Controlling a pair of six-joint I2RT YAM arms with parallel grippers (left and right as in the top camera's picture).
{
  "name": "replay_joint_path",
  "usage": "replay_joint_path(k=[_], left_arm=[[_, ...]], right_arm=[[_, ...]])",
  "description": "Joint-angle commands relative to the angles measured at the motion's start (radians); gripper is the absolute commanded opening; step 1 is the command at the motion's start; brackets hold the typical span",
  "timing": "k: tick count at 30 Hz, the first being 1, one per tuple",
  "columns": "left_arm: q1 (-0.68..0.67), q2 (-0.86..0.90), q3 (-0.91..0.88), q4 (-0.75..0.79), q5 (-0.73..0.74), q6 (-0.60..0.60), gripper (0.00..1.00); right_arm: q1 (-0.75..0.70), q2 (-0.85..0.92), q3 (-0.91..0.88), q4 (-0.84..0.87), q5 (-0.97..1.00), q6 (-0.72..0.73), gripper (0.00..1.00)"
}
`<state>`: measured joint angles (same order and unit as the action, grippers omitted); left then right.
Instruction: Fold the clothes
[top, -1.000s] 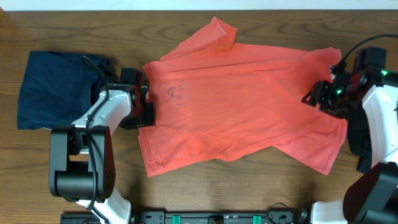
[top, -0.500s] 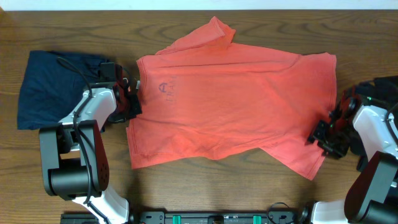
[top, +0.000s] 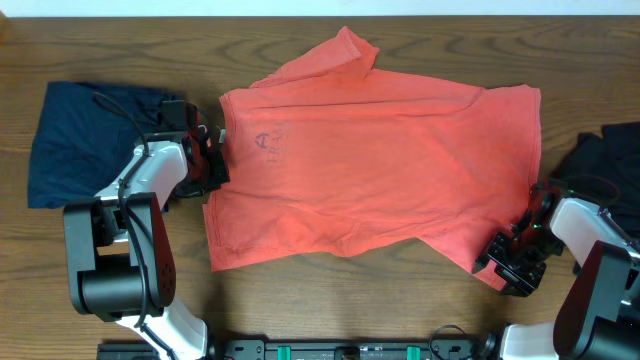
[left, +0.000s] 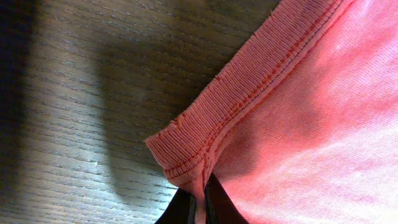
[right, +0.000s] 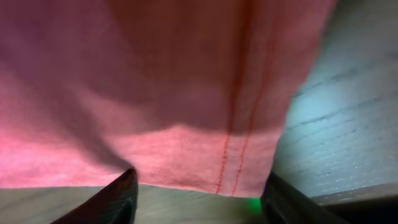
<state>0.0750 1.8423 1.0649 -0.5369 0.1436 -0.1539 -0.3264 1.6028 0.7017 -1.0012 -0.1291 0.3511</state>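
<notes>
Shirt (top: 380, 160), soft and limp, is lying spread across the table (top: 400, 310). My left claw (top: 212, 165) is clamping its ribbed edge (left: 236, 106). My right claw (top: 510, 262) is gaping around the near-right hem (right: 236, 180). Stitched edges are probably offering the firmest hold.

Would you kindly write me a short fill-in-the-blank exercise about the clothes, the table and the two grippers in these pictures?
The shirt lies spread on a table made of ___.
The left gripper is ___ on the shirt's ribbed edge.
The right gripper, at the shirt's lower corner, is ___.
The garment beside the left arm is dark ___.
Missing words: wood, shut, open, blue.
</notes>
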Motion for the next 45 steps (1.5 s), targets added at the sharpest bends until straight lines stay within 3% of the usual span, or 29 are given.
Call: replay_joint_path(k=[1,3,16,17,18,20,22,26,31,38,45], left_arm=[[-0.003,0.020,0.014,0.000,0.006,-0.004,0.06],[-0.003,0.020,0.014,0.000,0.006,-0.004,0.06],[-0.003,0.020,0.015,0.050,0.006,0.000,0.06],[-0.003,0.020,0.015,0.051,0.006,0.000,0.06],[-0.003,0.020,0.015,0.053,0.006,0.000,0.06],[-0.003,0.018,0.015,0.052,0.006,0.000,0.06],[-0.003,0.011,0.015,0.039,0.007,0.000,0.16],[-0.003,-0.040,0.023,-0.039,0.063,0.003,0.42],[-0.003,-0.159,0.029,-0.201,0.150,0.002,0.61],[-0.005,-0.202,-0.013,-0.401,0.152,0.003,0.63],[-0.005,-0.201,-0.187,-0.327,0.217,0.003,0.61]], right_arm=[[-0.006,0.009,-0.024,0.056,0.012,0.049,0.39],[-0.012,0.009,-0.011,0.057,0.041,0.064,0.04],[-0.224,0.009,0.338,-0.156,0.250,0.048,0.01],[-0.233,0.009,0.343,-0.158,0.243,0.040,0.04],[-0.238,0.009,0.344,-0.158,0.241,0.035,0.15],[-0.240,0.009,0.344,-0.155,0.245,0.029,0.48],[-0.240,0.009,0.350,-0.161,0.232,0.022,0.63],[-0.240,0.009,0.378,-0.178,0.178,-0.035,0.68],[-0.234,-0.013,0.436,-0.181,0.013,-0.101,0.68],[-0.212,-0.073,0.455,-0.105,-0.241,-0.177,0.68],[-0.133,-0.077,0.454,-0.052,-0.293,-0.177,0.68]])
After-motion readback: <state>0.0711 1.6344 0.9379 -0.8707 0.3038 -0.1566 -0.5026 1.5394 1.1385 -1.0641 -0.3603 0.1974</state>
